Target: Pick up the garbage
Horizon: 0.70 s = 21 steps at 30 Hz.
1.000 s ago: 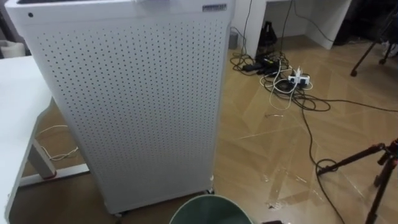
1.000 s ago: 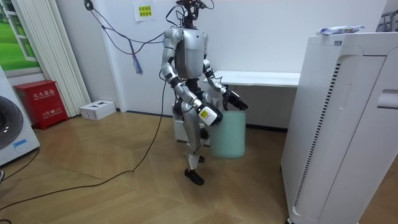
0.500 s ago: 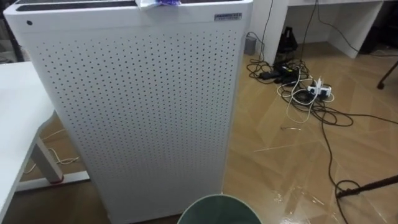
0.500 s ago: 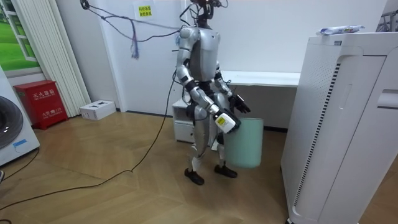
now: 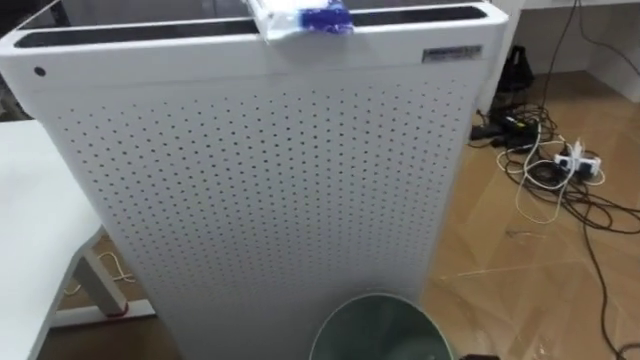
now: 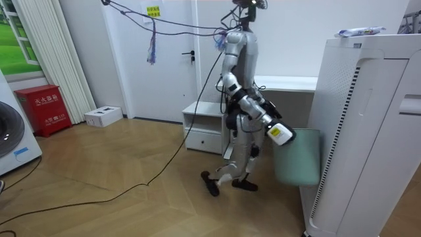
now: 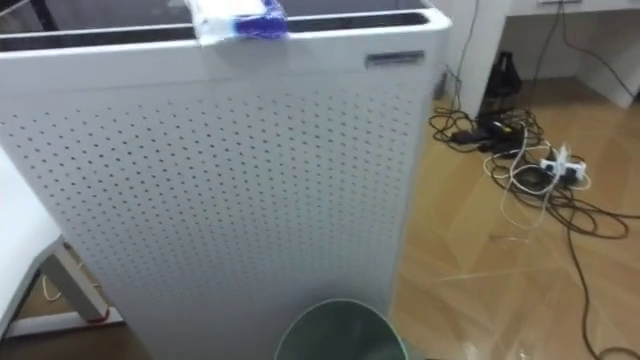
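Note:
The garbage, a white and blue wrapper [image 5: 300, 20] [image 7: 237, 20], lies on top of a tall white perforated appliance [image 5: 270, 180] right in front of me; in the room view the wrapper [image 6: 358, 31] sits on that appliance [image 6: 368, 131] at the right. I carry a pale green bin [image 6: 296, 158] in front of my body, almost against the appliance. Its round open rim [image 5: 380, 325] [image 7: 335, 330] shows at the bottom edge of the eye views. My right hand [image 6: 279, 133] lies on the side of the bin.
A white table [image 5: 30, 230] stands at my left, with its top [image 6: 276, 82] behind me in the room view. Tangled cables and a power strip [image 5: 550, 170] lie on the wooden floor to the right. A low white cabinet [image 6: 200, 128] stands by the wall.
I have walked towards the room view's right with the bin, up to the appliance. The eye views have shifted, so the appliance's top and the wrapper now show.

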Tool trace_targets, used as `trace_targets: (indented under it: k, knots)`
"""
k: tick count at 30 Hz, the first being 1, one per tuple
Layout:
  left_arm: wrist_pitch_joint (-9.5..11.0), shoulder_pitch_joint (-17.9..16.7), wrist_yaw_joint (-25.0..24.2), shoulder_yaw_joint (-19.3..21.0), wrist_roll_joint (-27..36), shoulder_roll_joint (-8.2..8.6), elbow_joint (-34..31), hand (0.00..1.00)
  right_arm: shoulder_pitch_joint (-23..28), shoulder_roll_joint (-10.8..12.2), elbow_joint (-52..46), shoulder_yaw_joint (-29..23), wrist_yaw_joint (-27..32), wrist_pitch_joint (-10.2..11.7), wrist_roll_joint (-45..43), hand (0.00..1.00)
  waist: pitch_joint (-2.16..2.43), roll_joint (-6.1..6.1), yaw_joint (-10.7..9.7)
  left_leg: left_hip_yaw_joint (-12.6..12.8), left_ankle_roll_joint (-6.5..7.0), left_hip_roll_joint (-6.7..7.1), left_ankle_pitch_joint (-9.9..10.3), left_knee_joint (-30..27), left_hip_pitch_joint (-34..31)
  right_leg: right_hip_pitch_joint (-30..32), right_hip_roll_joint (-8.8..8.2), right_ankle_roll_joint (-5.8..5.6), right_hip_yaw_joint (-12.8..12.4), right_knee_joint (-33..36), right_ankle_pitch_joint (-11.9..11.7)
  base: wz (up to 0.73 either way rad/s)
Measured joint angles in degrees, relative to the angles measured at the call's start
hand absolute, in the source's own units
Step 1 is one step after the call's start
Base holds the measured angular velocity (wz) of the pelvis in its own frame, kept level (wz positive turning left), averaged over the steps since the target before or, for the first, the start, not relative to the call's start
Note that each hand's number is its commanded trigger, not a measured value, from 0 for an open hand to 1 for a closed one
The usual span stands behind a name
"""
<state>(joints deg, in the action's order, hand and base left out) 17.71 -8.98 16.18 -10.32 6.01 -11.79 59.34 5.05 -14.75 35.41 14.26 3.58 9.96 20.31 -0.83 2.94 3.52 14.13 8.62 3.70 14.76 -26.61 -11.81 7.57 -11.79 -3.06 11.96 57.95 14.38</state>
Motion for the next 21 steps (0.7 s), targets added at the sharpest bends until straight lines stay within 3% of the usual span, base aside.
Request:
trace_targets:
  k: [2,3,4,5,6,7,8,14,15,18,19,21]
  knots:
    - [0.0,0.7,1.0,0.1,-2.5,-0.03,-0.5,0.00,0.4,-0.1,0.0,-0.3,-0.2,0.0,0.0,1.00,-0.31,-0.76,-0.7,-1.8,-0.03,-0.24,0.0,2.2,1.9,4.7,0.97,0.22,0.7,-4.3,3.9,0.36]
    - [0.0,0.9,1.3,0.2,-3.3,-0.04,-1.0,0.00,0.7,0.0,0.0,-0.3,-0.2,0.0,0.0,1.00,-0.34,-0.82,-0.8,-2.4,-0.05,-0.23,0.0,2.6,2.2,5.3,1.37,0.14,0.7,-6.8,4.2,0.42]
    - [0.1,0.9,2.0,0.2,-4.1,0.05,-2.7,0.00,1.5,0.0,0.0,-0.2,-0.1,0.0,-0.1,1.00,-0.37,-0.90,-1.3,-3.6,-0.16,-0.24,0.0,3.1,2.7,5.9,2.32,0.10,0.6,-13.6,4.3,0.50]
    - [0.1,1.4,2.7,0.2,-5.0,0.09,-4.0,0.00,2.3,0.1,0.0,0.0,0.1,0.0,-0.4,1.00,-0.36,-0.86,-1.5,-4.6,-0.42,-0.09,0.2,3.1,3.1,6.0,3.14,0.28,-0.2,-21.7,4.0,0.47]
    - [0.1,1.7,3.4,0.2,-6.0,0.08,-4.5,0.00,2.6,0.1,0.0,0.1,0.2,0.0,-0.4,1.00,-0.30,-0.77,-1.6,-5.0,-0.60,0.07,0.3,3.0,3.4,5.9,3.46,0.44,-0.6,-25.4,3.1,0.46]
    - [0.0,2.0,4.8,0.2,-8.1,0.18,-6.3,0.00,2.9,0.0,0.1,0.2,0.7,0.0,-0.4,1.00,-0.31,-0.98,-2.0,-5.9,-1.02,0.18,0.5,2.9,3.7,5.6,4.17,1.65,-0.8,-29.3,-0.9,0.38]
    - [0.1,1.9,6.4,0.1,-9.9,0.17,-9.2,0.00,3.5,0.0,0.2,0.2,1.0,0.0,-0.4,1.00,-0.17,-1.23,-2.2,-6.6,-1.27,-0.10,0.6,3.8,4.5,4.1,4.58,1.79,-0.9,-30.8,-1.2,0.29]
    - [0.6,2.0,15.6,2.5,-18.0,0.15,-23.4,0.00,4.4,-0.1,0.2,-0.4,2.1,-0.1,-0.8,1.00,-0.34,-0.94,-1.7,-8.5,-2.28,-0.46,0.1,7.3,8.3,-0.1,6.37,2.05,-1.1,-34.3,-1.4,0.08]
    - [0.4,1.7,16.3,3.0,-17.9,0.33,-23.4,0.00,4.3,-0.1,0.0,-0.6,2.2,-0.1,-1.0,1.00,-0.37,-0.97,-1.7,-8.5,-2.31,-0.50,0.1,7.4,8.4,-0.2,6.54,2.04,-1.2,-34.4,-1.4,0.00]
    - [0.5,-0.4,18.7,4.0,-21.9,-0.76,-32.0,0.00,4.3,-0.1,0.0,-1.6,2.0,-0.1,-2.2,1.00,-0.44,-0.97,-1.5,-9.9,-2.65,-0.97,0.4,6.8,7.6,-1.2,7.33,2.16,-0.8,-36.3,-2.2,0.22]
    - [0.8,-0.3,20.2,4.5,-23.1,-1.07,-36.3,0.00,4.2,-0.2,0.0,-2.2,1.8,0.0,-2.7,1.00,-0.46,-1.04,-1.4,-10.5,-2.66,-0.97,0.3,6.8,7.6,-1.8,7.49,2.09,-0.8,-37.0,-2.4,0.21]
    - [3.9,-0.2,23.1,5.4,-23.6,-1.53,-40.7,0.00,4.2,-0.2,0.0,-2.3,1.6,0.0,-2.7,1.00,-0.72,-1.56,-0.5,-10.5,-2.68,-1.04,0.3,7.1,8.5,-2.9,7.70,2.10,-0.8,-37.4,-2.5,0.06]
